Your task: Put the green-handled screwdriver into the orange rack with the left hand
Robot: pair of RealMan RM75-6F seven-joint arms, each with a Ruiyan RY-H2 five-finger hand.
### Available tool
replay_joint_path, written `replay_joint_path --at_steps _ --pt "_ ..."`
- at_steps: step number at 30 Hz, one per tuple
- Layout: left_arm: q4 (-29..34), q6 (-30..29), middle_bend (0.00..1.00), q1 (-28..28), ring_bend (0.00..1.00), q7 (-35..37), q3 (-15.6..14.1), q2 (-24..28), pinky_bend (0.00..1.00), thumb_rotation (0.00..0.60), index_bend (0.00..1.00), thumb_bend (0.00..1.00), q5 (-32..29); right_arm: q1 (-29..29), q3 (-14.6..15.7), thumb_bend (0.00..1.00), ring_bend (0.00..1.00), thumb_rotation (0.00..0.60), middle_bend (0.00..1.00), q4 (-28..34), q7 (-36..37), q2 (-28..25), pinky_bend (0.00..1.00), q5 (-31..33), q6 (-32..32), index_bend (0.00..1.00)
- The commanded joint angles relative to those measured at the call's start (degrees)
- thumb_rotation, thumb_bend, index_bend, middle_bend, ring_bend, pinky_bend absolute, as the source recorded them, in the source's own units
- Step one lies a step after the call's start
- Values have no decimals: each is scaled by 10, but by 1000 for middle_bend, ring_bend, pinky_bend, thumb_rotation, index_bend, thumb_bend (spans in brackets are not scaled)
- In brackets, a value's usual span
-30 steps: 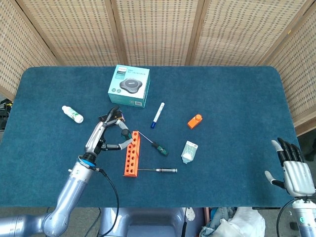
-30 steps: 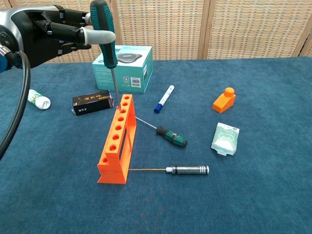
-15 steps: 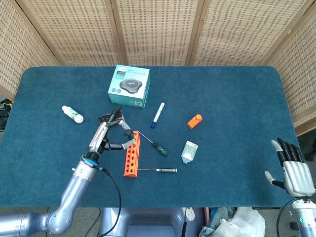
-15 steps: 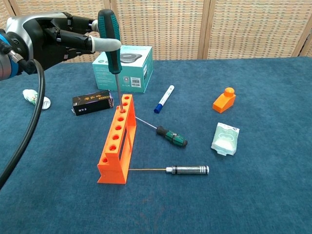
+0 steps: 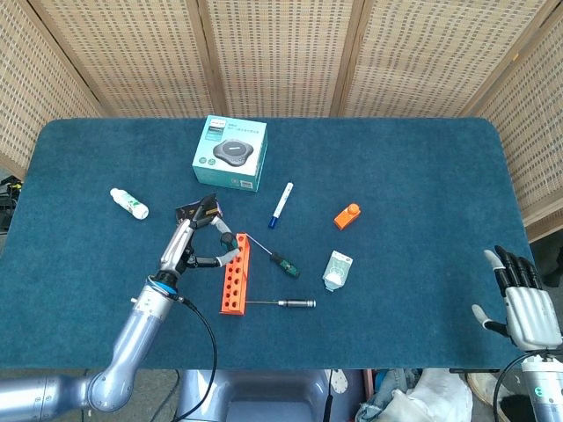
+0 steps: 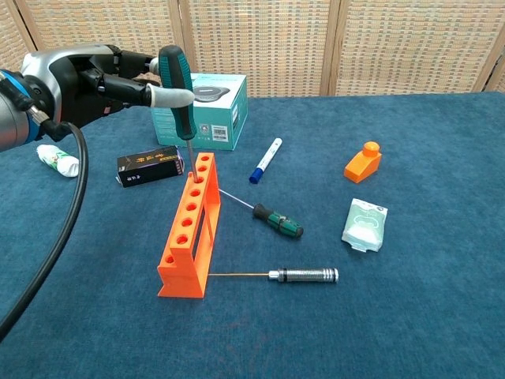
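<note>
My left hand (image 6: 95, 75) (image 5: 195, 233) grips the green-handled screwdriver (image 6: 177, 91) by its handle and holds it upright. Its thin shaft runs down into a hole near the far end of the orange rack (image 6: 192, 225) (image 5: 235, 273). The rack lies lengthwise on the blue table, left of centre. In the head view the end of the screwdriver's handle shows between the fingers. My right hand (image 5: 521, 303) hangs open past the table's near right corner, holding nothing.
A smaller green screwdriver (image 6: 272, 218) and a metal-handled one (image 6: 293, 275) lie right of the rack. A black box (image 6: 148, 164), teal box (image 6: 201, 110), blue marker (image 6: 266, 160), orange block (image 6: 363, 162), pale packet (image 6: 364, 224) and white bottle (image 6: 59, 160) lie around.
My left hand has come down with the screwdriver. The handle sits lower and the shaft has gone deeper into the rack's far hole. The right hand has not moved.
</note>
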State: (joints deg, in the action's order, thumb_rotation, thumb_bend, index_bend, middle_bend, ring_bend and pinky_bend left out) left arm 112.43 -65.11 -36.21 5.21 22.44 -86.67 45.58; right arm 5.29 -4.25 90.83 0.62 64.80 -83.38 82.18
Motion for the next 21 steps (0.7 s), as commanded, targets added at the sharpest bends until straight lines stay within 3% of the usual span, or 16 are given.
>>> replay_joint_path --at_steps 1,21 --pt "-7 6 39 -1 0 -3 -5 -2 0 600 615 305 -3 0 0 244 0 600 0 0 0 0 0 0 1 0" --pt "-58 29 39 -2 0 -15 -37 -27 0 600 615 305 -18 -1 -1 244 0 600 0 1 8 -3 0 1 1 0"
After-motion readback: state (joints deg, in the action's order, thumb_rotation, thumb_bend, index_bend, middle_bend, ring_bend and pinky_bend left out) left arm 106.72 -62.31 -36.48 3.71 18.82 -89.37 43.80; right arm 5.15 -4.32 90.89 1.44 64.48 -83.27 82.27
